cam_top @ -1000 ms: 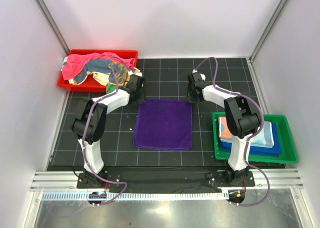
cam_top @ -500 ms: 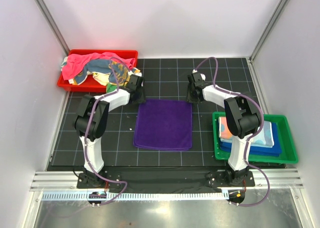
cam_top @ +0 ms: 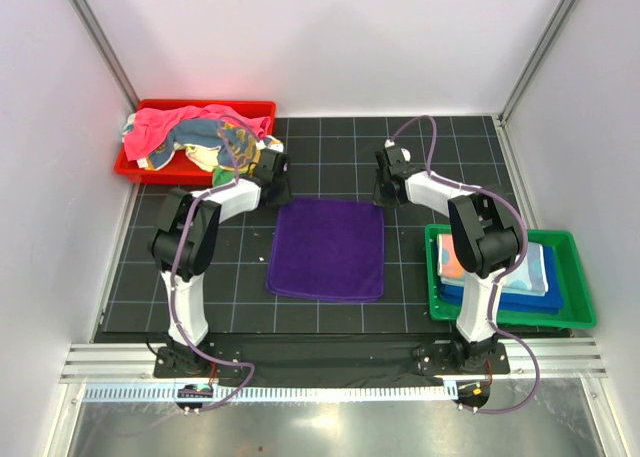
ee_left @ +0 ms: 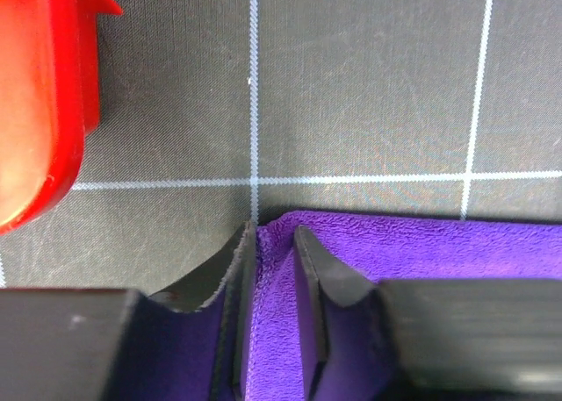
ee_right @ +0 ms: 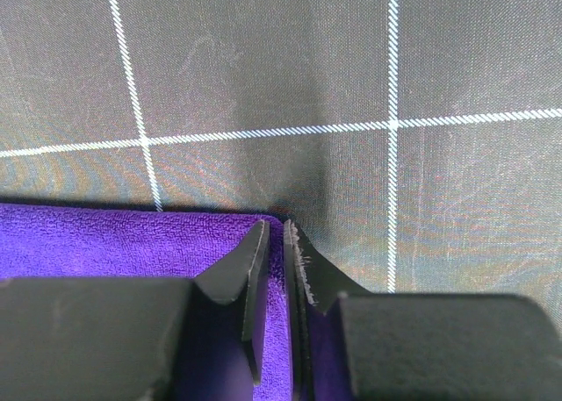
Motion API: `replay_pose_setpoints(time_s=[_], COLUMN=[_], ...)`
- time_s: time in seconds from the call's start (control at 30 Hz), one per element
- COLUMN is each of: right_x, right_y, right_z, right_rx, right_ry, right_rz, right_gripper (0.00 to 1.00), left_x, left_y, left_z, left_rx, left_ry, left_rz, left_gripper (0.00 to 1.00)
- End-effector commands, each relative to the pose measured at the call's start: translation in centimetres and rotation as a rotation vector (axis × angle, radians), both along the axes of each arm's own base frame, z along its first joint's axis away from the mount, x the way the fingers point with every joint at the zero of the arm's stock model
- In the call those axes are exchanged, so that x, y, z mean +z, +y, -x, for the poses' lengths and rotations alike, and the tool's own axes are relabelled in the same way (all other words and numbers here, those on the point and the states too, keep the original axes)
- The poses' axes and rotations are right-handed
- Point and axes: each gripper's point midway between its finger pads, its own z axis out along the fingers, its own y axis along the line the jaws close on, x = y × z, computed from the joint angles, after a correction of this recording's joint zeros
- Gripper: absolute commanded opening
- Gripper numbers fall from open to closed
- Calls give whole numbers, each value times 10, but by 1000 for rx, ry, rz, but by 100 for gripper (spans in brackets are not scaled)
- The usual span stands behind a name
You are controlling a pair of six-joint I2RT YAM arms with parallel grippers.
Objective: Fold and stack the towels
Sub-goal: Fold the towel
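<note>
Where fuzzy purple towel [cam_top: 327,249] lies flat, left gripper [ee_left: 273,232], right gripper [ee_right: 275,227] pinch far corners.

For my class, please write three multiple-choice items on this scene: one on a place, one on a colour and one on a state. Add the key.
1. Where does the folded stack lie?
A in a blue basket
B in the green tray
C on a shelf

2. What colour is the lone towel?
A pink
B purple
C white

3. How does that towel lie?
A rolled up
B folded in half
C spread flat

Key:
1 B, the neat stack sits inside the green rim.
2 B, the top view and both wrist views show purple cloth.
3 C, from above it is one flat square with no fold line.
</note>
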Motion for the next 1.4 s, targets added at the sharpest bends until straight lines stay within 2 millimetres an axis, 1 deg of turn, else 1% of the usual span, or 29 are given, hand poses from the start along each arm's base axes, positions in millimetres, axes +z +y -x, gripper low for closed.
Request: replay_pose_setpoints(time_s=[0.0, 0.03, 0.1, 0.13, 0.2, 0.23, 0.37, 0.4, 0.47, 0.63, 0.67, 0.7, 0.73, 0.77, 0.8, 0.83, 0.87, 0.9, 0.93, 0.97, 1.0, 1.03, 1.1, 1.17, 1.2, 1.23, 1.27, 1.3, 1.37], right_x=[4, 4, -1, -2, 0, -3, 5, 7, 16, 35, 46, 52, 52, 66, 71, 72, 84, 89, 87, 95, 97, 95, 99, 101, 110, 103, 102, 102, 102], right_y=[-11, -13, -15, -15, -13, -14, -13, -12, -12, -14, -14, -15, -16, -17, -17, -18, -18, -17, -18, -18, -16, -17, -16, -15, -14, -14, -13, -14, -10], right_z=[-3, -6, -9, -10, -15, -18, -30, -33, -41, -49, -50, -51, -48, -50, -50, -46, -45, -45, -40, -38, -36, -32, -24, -17, -14, -5, -1, 7, 18], right_rx=[-28, -32, -34, -32, -22, -23, -18, -17, -18, -17, -18, -18, -19, -22, -24, -21, -22, -18, -16, -14, -9, -7, 0, 0, 3, 11, 10, 12, 20], right_ry=[-10, -16, -12, -10, -19, -17, -51, -57, -85, -148, -174, -194, -197, -232, -251, -255, -280, -294, -290, -307, -309, -302, -305, -310, -327, -309, -309, -309, -302], right_rz=[16, 10, 14, 12, 5, 6, 7, 6, 0, 9, 0, 0, 3, -7, -8, -10, -21, -28, -32, -40, -49, -54, -68, -87, -105, -111, -119, -121, -141], right_gripper=[17, 17, 17, 16, 15, 15, 11, 9, 8, 6, 6, 6, 6, 6, 6, 6, 6, 6, 6, 6, 6, 6, 6, 6, 6, 6, 6, 6, 6], left_x=[-15, -15, -18, -18, -20, -17, -10, -2, 8, 45, 55, 64, 68, 82, 88, 88, 92, 103, 101, 104, 111, 107, 116, 110, 109, 115, 110, 111, 117], left_y=[6, 6, 5, 4, 3, 2, 3, 2, 0, -3, -4, -6, -7, -9, -9, -7, -7, -7, -7, -7, -6, -4, -5, -6, -6, -6, -9, -10, -11], left_z=[-3, -5, -5, -6, -6, -8, -13, -21, -28, -50, -52, -55, -55, -57, -58, -55, -55, -54, -50, -49, -47, -42, -38, -29, -26, -22, -15, -12, -3], left_rx=[34, 38, 46, 54, 53, 64, 87, 95, 94, 80, 68, 64, 56, 44, 40, 37, 35, 25, 14, 13, 13, 10, 1, -20, -24, -25, -44, -58, -73], left_ry=[1, -6, -4, -7, -9, -22, -57, -97, -130, -247, -273, -299, -312, -350, -364, -368, -378, -408, -407, -419, -435, -429, -441, -419, -414, -421, -403, -402, -398], left_rz=[-4, -1, 3, 12, 24, 38, 48, 57, 62, 70, 77, 90, 97, 109, 110, 106, 106, 111, 113, 118, 124, 124, 134, 146, 149, 164, 177, 187, 206], left_gripper=[24, 19, 15, 8, 4, 0, 0, 0, 0, 0, 0, 0, 0, 0, 0, 0, 0, 0, 0, 0, 0, 0, 0, 0, 0, 0, 0, 0, 0])
